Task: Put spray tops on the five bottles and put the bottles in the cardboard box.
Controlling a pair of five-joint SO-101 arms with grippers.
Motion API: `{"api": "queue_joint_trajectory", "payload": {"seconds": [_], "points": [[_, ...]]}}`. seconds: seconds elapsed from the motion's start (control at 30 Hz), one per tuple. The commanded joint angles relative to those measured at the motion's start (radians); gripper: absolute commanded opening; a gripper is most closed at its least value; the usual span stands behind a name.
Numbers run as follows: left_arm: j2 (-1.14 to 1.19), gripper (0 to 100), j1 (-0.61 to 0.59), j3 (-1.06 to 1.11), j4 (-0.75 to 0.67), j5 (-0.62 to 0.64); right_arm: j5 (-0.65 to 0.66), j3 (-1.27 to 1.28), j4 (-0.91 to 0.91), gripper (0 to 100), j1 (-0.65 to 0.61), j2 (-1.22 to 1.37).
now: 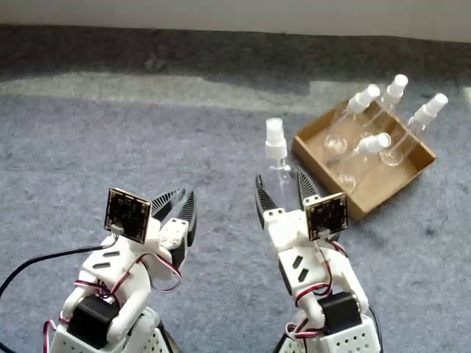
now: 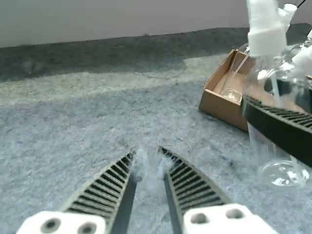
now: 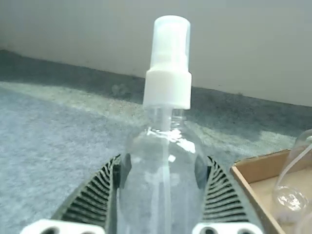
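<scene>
Surface: grey carpet (image 1: 147,147), short fuzzy pile, with a lighter sunlit strip across the far part and a darker band behind it; plain pale wall (image 1: 221,11) along the back.

Box (image 1: 401,184): shallow open cardboard tray, brown, rectangular, set at an angle on the carpet at far right; four bottles (image 1: 353,121) lie inside it, clear plastic with rounded bodies, white tops pointing at or over the far rim.

Fifth bottle (image 1: 279,170): clear, round-shouldered, upright, white ribbed spray top (image 1: 275,140) seated on the neck with a thin dip tube visible inside; just beside the box's near-left corner; can't tell whether its base touches the carpet.

Right gripper (image 1: 280,180): black ribbed fingers, white printed body; jaws spread to body width and closed against both sides of the bottle; the right wrist view shows a finger pressed to each flank below the shoulder.

Left gripper (image 1: 182,198): same build; low over bare carpet, well left of the bottle; jaws open only a narrow gap, tips nearly meeting, holding nothing.
</scene>
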Motion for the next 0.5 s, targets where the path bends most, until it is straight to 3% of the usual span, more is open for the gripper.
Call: {"api": "queue_joint_trajectory", "payload": {"seconds": [0.0,0.1,0.27,0.47], "points": [[0.004,0,0.024,-0.061,0.054,0.066,-0.014,-0.085,0.001,7.7,0.012,-0.013],[0.004,0,0.091,-0.059,0.054,0.143,-0.014,-0.084,-0.002,7.7,0.012,-0.013],[0.004,0,0.228,-0.036,0.051,0.158,-0.014,-0.082,-0.074,7.7,0.007,-0.013],[0.004,0,0.374,0.059,-0.043,0.157,-0.014,-0.082,-0.074,7.7,-0.124,-0.015]]}}
